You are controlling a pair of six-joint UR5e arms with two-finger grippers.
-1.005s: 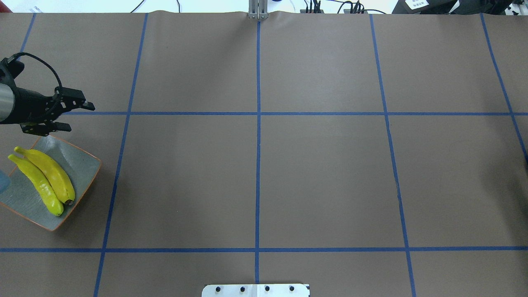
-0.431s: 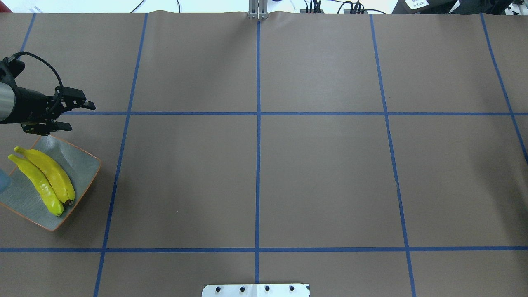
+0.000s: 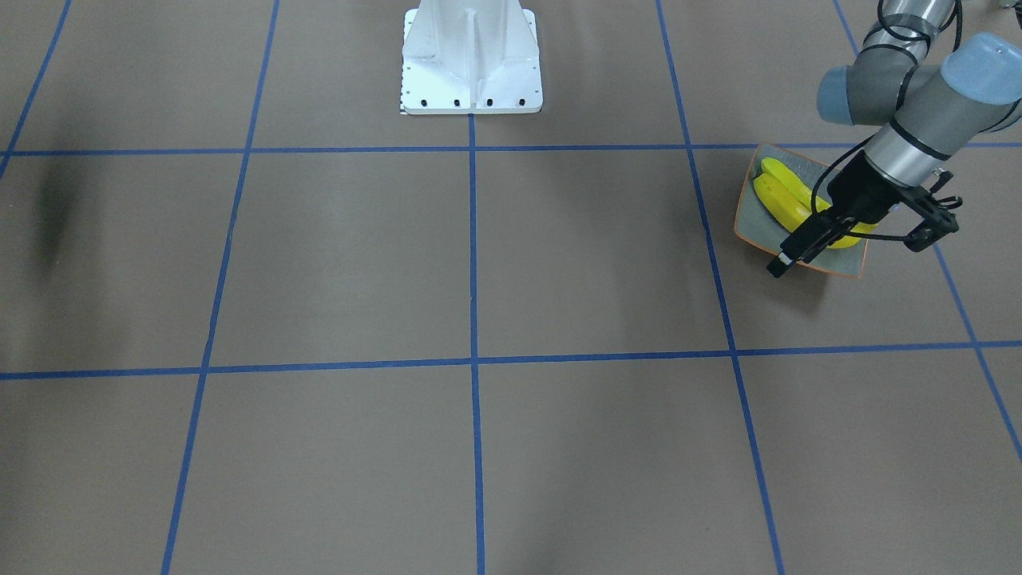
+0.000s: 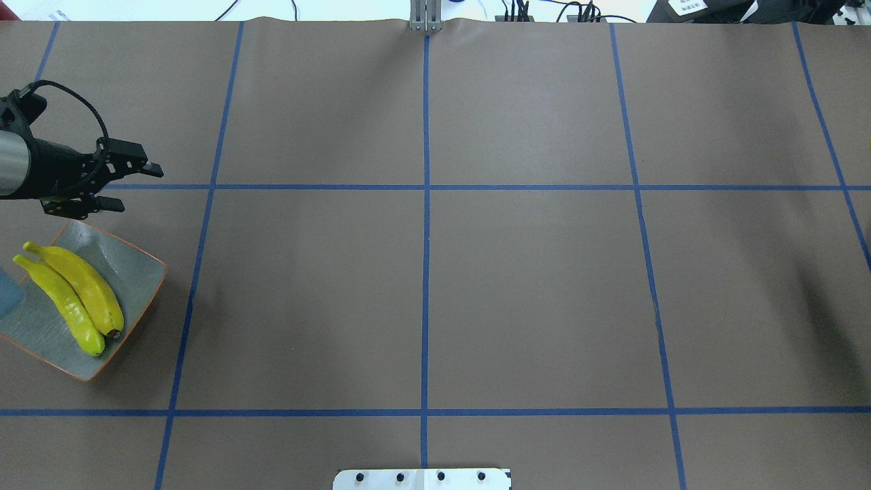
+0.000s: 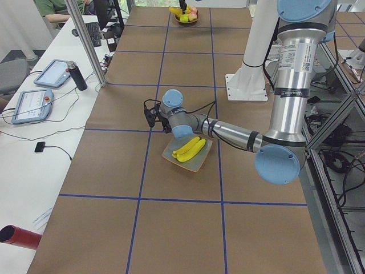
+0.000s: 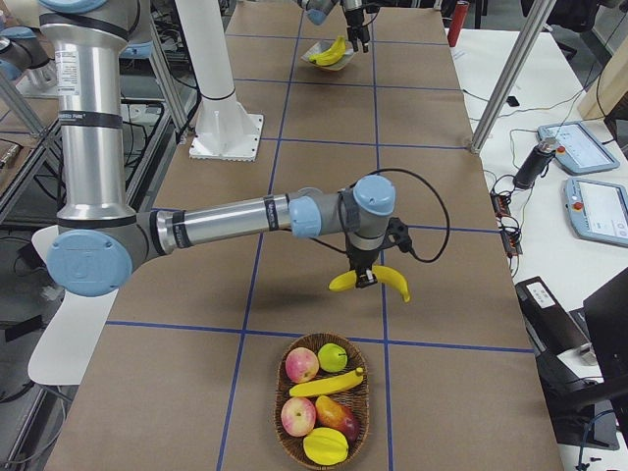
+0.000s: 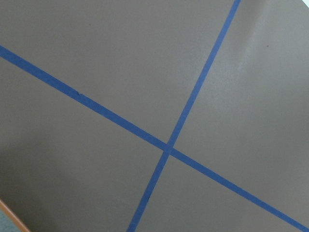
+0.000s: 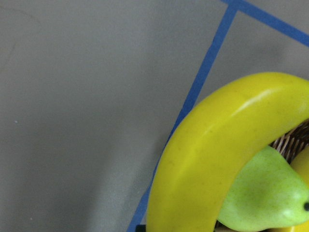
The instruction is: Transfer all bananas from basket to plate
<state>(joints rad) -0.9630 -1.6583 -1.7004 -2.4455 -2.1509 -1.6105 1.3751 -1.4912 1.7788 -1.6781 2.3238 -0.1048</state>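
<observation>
The grey-blue plate sits at the table's left end with two yellow bananas lying side by side on it. It also shows in the front view. My left gripper is open and empty, just beyond the plate's far corner. In the right side view my right gripper is shut on a third banana and holds it in the air above the table, just past the wicker basket. The right wrist view shows this banana close up. One more banana lies in the basket.
The basket also holds apples, a green pear and other fruit. The white robot base stands at the table's near middle edge. Blue tape lines grid the brown table. Tablets and a bottle lie on the side bench.
My left gripper has moved slightly farther from the plate and to the right. It stays open. The two bananas on the plate have not moved.
</observation>
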